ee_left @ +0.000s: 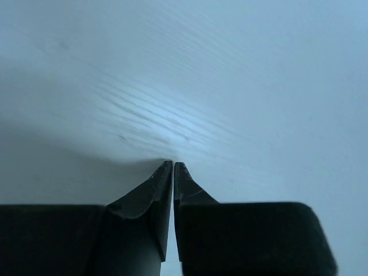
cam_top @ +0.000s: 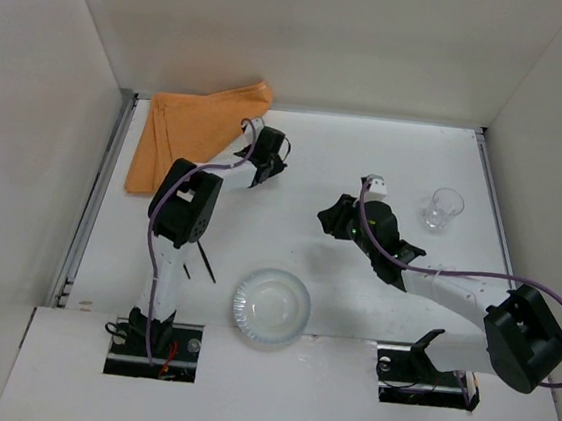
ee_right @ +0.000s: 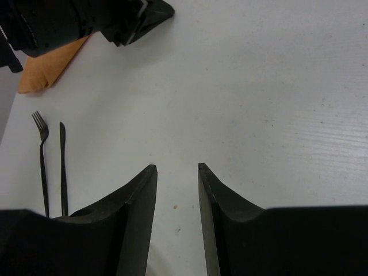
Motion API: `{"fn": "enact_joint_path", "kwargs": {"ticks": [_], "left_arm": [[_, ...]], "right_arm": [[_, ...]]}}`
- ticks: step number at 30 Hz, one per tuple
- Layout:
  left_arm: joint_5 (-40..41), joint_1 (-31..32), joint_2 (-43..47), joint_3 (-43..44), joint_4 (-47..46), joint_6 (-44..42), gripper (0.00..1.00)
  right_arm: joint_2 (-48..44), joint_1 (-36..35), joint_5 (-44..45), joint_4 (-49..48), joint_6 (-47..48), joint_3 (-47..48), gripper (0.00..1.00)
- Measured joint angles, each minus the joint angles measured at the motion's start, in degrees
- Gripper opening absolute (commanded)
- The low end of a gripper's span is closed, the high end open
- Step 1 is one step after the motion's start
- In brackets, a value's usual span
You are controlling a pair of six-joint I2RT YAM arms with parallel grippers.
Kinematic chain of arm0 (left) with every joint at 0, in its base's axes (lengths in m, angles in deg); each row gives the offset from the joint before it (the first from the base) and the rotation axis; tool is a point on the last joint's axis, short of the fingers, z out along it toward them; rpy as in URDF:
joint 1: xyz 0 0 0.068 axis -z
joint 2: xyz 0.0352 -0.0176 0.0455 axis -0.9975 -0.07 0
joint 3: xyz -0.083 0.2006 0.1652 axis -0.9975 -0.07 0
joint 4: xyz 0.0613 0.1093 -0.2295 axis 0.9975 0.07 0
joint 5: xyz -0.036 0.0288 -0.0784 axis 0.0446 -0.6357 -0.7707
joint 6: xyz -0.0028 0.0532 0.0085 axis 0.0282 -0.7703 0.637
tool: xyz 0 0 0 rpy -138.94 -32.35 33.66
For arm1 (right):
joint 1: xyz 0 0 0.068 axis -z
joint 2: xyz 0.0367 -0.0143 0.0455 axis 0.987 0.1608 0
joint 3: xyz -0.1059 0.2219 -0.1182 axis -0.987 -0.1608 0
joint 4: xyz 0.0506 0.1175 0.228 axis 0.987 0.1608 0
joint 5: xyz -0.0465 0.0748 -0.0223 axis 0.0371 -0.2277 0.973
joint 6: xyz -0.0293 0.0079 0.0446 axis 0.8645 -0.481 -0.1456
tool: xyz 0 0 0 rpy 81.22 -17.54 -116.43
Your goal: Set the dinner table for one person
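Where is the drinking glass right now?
In the top view, the glass stands on the table's right side, between the right gripper and the metal rail.

I am counting one matte-white dinner table, one orange cloth placemat far left, one clear round glass plate near, one clear drinking glass right, one thin black fork, one thin black knife.
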Motion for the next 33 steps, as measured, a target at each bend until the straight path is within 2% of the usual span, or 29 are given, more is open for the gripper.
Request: {"fn": "enact_joint_path", "kwargs": {"ticks": [2, 5, 7, 9, 15, 18, 21, 23, 26, 31, 33], "left_arm": [[-0.81, 2.47, 0.00, -0.07, -0.24, 0.39, 0.09], [-1.03, 4.11, 0.83, -1.09, -0.94, 0.68, 0.25], [-0.20, 3.72, 2.73, -2.89, -0.68, 0.57, 0.35], [1.14, 2.03, 5.27, -4.48, 0.02, 0.35, 0.41], [5.55, -7.98, 11.37, -6.25, -0.20, -2.47, 0.49], [8.04, -12.31, 11.15, -5.51, 0.61, -5.66, 0.53], [9.51, -14.03, 8.63, -2.89, 2.40, -9.77, 0.55], [9.18, -14.16, 5.73, -0.02, 3.37, -12.00, 0.55], [6.29, -14.03, 1.42, 3.21, 4.50, -13.84, 0.43], [3.65, -14.08, -1.22, 5.92, 5.33, -14.78, 0.14], [3.34, -13.92, -1.79, 6.10, 5.18, -14.29, 0.09]], "right_arm": [[-0.02, 0.07, 0.02, -0.09, -0.04, -0.09, 0.40], [-0.02, 0.44, 0.04, -0.44, -0.20, -0.37, 0.40], [-0.02, 0.72, 0.07, -0.59, -0.37, -0.55, 0.41], [-0.02, 0.85, 0.07, -0.76, -0.46, -0.83, 0.41], [-0.07, 0.85, 0.07, -0.81, -0.63, -1.05, 0.42], [-0.07, 0.85, 0.04, -0.81, -0.63, -1.05, 0.43], [-0.07, 0.85, 0.04, -0.81, -0.61, -1.05, 0.43], [-0.04, 0.85, 0.02, -0.81, -0.61, -1.03, 0.43], [-0.04, 0.85, 0.02, -0.81, -0.61, -1.03, 0.43], [-0.04, 0.85, 0.02, -0.81, -0.61, -1.03, 0.43], [-0.07, 0.85, 0.00, -0.81, -0.61, -1.03, 0.44]]}}
